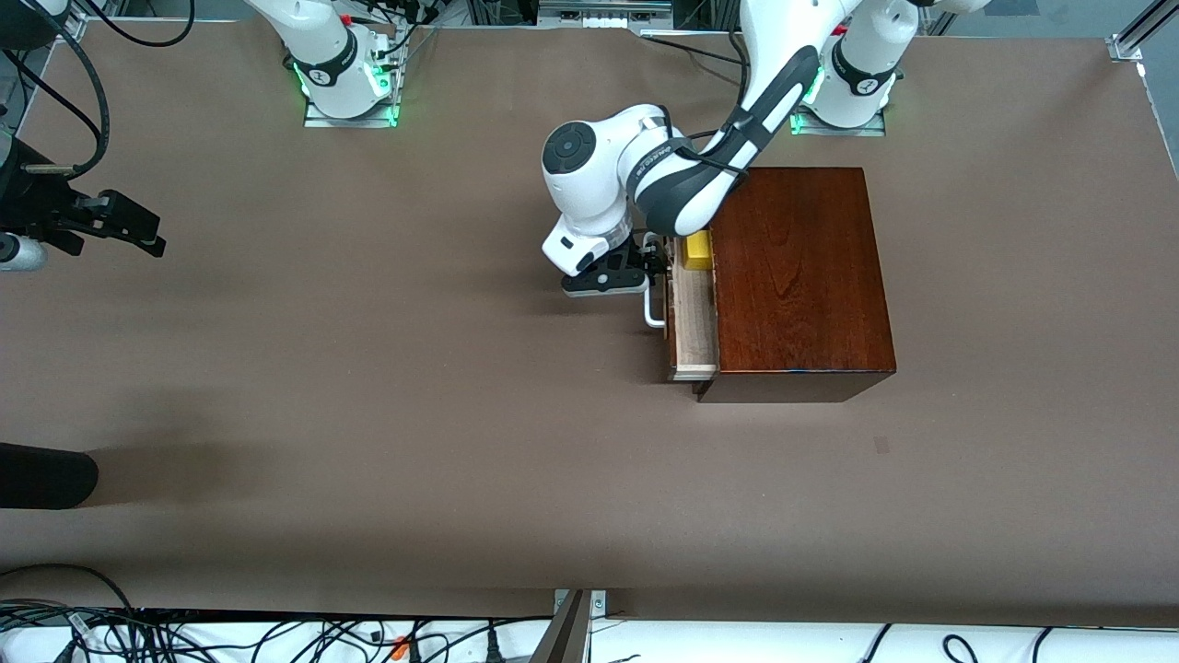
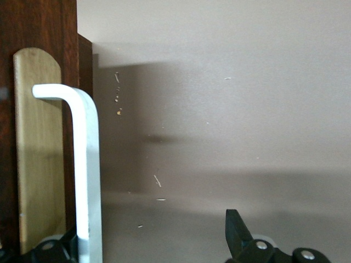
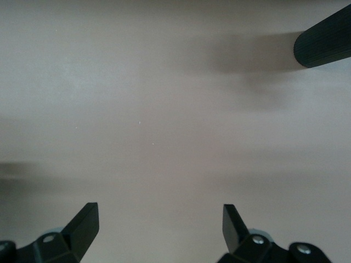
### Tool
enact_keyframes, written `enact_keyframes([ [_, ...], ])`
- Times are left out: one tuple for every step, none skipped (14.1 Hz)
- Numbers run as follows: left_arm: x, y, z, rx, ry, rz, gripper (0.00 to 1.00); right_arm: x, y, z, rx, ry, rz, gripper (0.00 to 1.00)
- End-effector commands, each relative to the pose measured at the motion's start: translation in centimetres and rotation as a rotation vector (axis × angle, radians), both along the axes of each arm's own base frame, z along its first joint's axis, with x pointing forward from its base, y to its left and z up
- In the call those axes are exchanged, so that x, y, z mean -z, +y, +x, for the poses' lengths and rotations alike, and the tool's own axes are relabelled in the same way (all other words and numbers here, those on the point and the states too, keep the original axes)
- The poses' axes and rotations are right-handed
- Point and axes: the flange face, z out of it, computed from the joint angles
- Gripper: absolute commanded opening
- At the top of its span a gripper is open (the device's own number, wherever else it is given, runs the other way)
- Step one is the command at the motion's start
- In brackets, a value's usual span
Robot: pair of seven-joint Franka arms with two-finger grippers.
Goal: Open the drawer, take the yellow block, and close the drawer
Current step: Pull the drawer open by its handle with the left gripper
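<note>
The dark mahogany box (image 1: 792,276) stands near the left arm's base. Its drawer (image 1: 691,318) is pulled out a short way, and the pale tray shows. The yellow block (image 1: 698,249) lies in the tray at the end farther from the front camera. My left gripper (image 1: 649,267) is open at the white loop handle (image 1: 652,308). In the left wrist view the handle (image 2: 88,164) stands between the fingers of my left gripper (image 2: 151,230), close to one finger, against the drawer front (image 2: 38,153). My right gripper (image 1: 138,230) waits open and empty over the right arm's end of the table; the right wrist view (image 3: 159,211) shows only bare table under it.
A black rounded object (image 1: 37,474) pokes in at the table edge at the right arm's end, nearer the front camera; it also shows in the right wrist view (image 3: 323,44). Cables lie along the table's front edge (image 1: 276,635).
</note>
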Motion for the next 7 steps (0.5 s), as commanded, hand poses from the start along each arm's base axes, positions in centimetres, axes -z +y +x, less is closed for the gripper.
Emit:
enact_keyframes([
  [1.5,-4.57,0.49,0.04,-0.02,-0.141,1.0,-0.49,-0.12,-0.38,0.0,-0.012,0.002,1.0],
  [1.38,-4.8,0.48,0.041,-0.022,-0.145,1.0,-0.49,-0.12,-0.38,0.002,-0.012,0.002,1.0],
  [1.35,-4.9,0.46,0.042,-0.023,-0.147,1.0,-0.49,-0.14,-0.38,0.002,-0.012,0.0,1.0],
  [1.35,-4.9,0.46,0.044,-0.022,-0.147,1.0,-0.49,-0.05,-0.38,0.0,-0.012,0.0,1.0],
  [1.24,-4.91,0.47,0.044,-0.024,-0.147,1.0,-0.49,-0.12,-0.38,0.002,-0.012,0.002,1.0],
  [1.14,-4.9,0.48,0.045,-0.026,-0.146,1.0,-0.49,-0.14,-0.38,0.002,-0.012,0.0,1.0],
  [0.85,-4.81,0.59,0.047,-0.03,-0.144,1.0,-0.49,-0.14,-0.38,0.0,-0.012,0.0,1.0],
])
